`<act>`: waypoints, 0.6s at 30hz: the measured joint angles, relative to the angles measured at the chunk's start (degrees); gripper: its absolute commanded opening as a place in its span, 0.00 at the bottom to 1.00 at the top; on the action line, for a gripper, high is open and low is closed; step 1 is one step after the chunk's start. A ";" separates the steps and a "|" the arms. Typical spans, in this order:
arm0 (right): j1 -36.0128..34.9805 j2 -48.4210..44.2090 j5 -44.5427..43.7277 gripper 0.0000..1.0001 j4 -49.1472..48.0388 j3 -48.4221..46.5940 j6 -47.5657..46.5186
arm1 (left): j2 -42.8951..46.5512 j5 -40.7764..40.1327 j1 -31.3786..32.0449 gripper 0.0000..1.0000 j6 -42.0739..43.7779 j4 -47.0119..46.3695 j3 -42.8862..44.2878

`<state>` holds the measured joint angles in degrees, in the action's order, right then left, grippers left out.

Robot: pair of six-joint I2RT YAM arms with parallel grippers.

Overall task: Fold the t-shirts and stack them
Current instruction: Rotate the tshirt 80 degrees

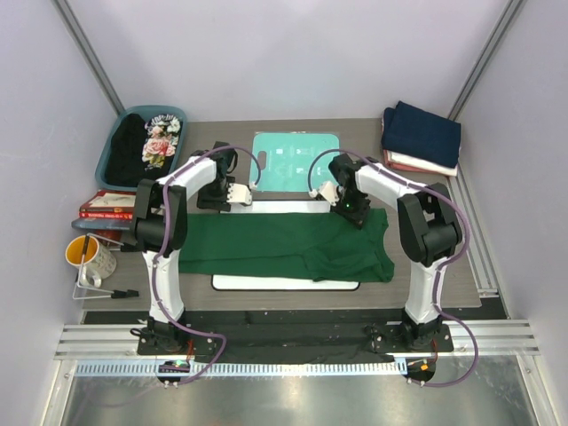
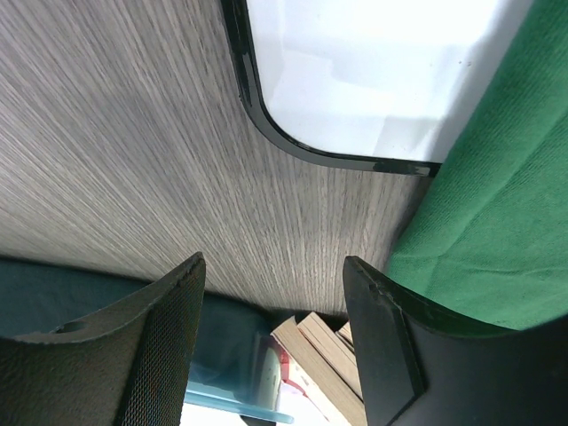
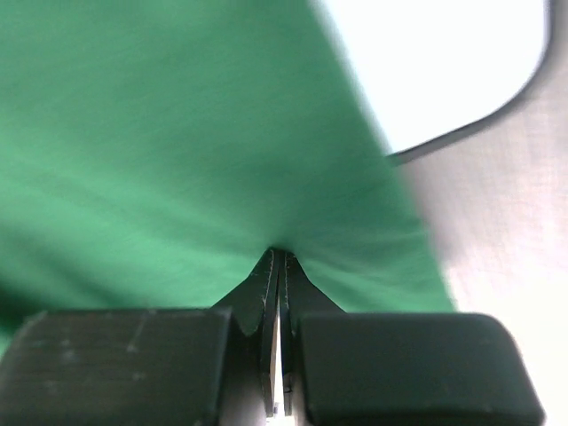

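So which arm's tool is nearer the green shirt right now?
Right. The right tool is shut on a pinch of the green shirt at its far edge; the left tool hangs open over the table beside the shirt, not touching it.

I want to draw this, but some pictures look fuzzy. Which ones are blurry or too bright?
Right wrist view: the green t-shirt looks smeared, the white board glares blank. Left wrist view: table grain sharp, board washed out. Top view: clear, evenly lit.

The top camera looks down from high at the near side over the whole table (image 1: 364, 142); both wrist cameras sit close (right nearest), sharing the green shirt (image 1: 284, 244).
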<state>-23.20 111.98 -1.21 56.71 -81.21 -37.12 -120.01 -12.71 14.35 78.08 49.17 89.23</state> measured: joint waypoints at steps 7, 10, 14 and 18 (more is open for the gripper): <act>0.90 11.30 -10.75 0.04 -1.09 -11.28 -0.11 | 0.00 -0.02 0.00 0.64 -0.70 0.13 0.00; 2.16 20.96 -15.30 0.03 -1.53 -27.21 -0.31 | 0.00 -0.11 0.00 0.64 -1.18 0.26 0.00; 3.61 30.40 -18.34 0.01 -6.34 -42.64 -1.36 | 0.07 -0.42 0.00 0.64 -1.33 0.00 -0.22; 4.04 36.52 -21.09 0.01 -13.22 -51.28 -3.87 | 0.37 -1.64 0.00 0.64 -1.46 -1.53 -1.92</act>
<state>-19.16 148.51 -22.31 43.48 -132.49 -40.99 -119.63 -14.35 14.35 76.62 47.64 87.31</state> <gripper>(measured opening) 0.023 0.640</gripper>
